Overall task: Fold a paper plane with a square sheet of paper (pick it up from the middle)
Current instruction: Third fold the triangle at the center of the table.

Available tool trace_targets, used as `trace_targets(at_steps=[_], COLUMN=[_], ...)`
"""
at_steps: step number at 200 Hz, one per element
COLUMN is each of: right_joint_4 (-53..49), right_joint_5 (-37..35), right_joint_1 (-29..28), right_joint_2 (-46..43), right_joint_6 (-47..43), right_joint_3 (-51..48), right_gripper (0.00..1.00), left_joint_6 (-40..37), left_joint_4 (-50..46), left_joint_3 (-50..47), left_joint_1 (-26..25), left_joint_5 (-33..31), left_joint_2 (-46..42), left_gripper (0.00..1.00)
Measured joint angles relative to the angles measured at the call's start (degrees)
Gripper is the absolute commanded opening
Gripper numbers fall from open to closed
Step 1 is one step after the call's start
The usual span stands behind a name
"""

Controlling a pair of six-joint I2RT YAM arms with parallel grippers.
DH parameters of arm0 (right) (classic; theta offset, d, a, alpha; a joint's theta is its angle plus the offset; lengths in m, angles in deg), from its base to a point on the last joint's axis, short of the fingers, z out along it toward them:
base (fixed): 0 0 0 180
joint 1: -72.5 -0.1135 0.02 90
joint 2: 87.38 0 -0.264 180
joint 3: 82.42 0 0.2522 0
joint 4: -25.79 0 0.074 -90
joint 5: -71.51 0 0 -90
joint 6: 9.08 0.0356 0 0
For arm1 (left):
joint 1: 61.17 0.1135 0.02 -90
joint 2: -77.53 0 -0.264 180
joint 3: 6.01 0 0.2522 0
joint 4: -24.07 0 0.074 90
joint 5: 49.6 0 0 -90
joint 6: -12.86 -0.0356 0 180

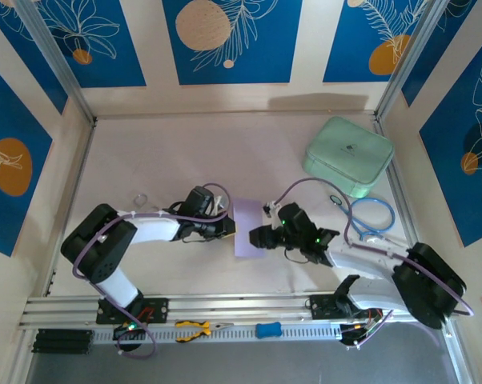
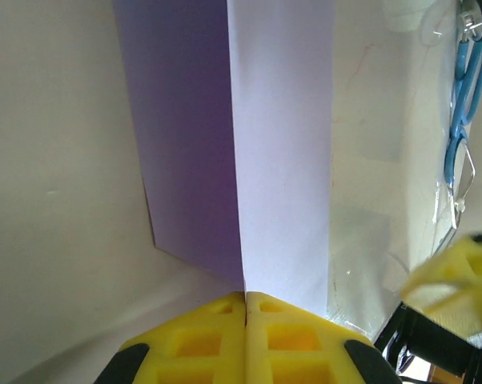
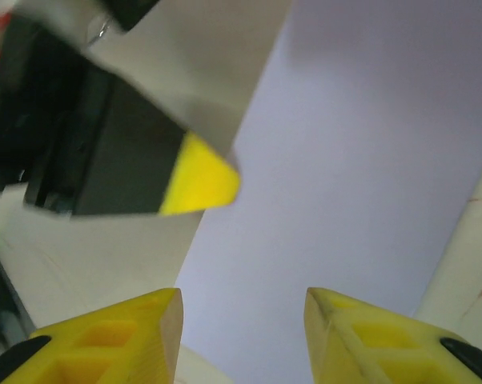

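The square sheet of paper [image 1: 248, 228] is pale lavender and lies at the table's middle, folded along one lengthwise crease into a narrow rectangle. In the left wrist view the sheet [image 2: 281, 152] rises as two panels that meet at the crease, the left one in shadow. My left gripper [image 2: 246, 298] is shut on the crease at the paper's near edge, and from above it [image 1: 228, 227] sits at the sheet's left side. My right gripper [image 3: 243, 298] is open with the paper [image 3: 361, 184] lying beyond its fingers, touching neither; from above it [image 1: 262, 236] sits at the sheet's right edge. A paper plane is out of view.
A mint-green rounded case [image 1: 349, 156] stands at the back right. A blue stethoscope lies in front of it, also at the right edge of the left wrist view [image 2: 462, 104]. Orange pliers [image 1: 194, 330] and a blue tool [image 1: 267, 329] rest on the front rail.
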Motion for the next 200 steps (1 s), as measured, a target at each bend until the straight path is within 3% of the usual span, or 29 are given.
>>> trace_targets(at_steps=[34,73,123,200], right_joint_4=[0.6,6.6,13.6,19.3], right_joint_5=[-13.8,-25.1,-31.9,-38.3], right_joint_1=[-12.9,-22.6,-25.8,-28.4], right_joint_2=[-1.6,7.0,14.9,19.1], right_joint_6=[-14.3,-30.1,-41.1,-45.5], right_joint_3=[-2.5,-2.1,-0.9,0.2], right_gripper=[0.48,0.51,0.52,0.47], left_joint_6=[0.0,0.5,3.0,4.5], left_joint_4=[-0.1,0.0,0.0,0.0], left_joint_3=[-0.5,-0.5,-0.7,-1.0], left_joint_1=[1.1,1.2,1.4,1.5], left_joint_5=[0.1,0.5,1.1,1.1], left_joint_2=[-0.1,-0.3,-2.7,-3.0], left_gripper=[0.00,0.00,0.01,0.01])
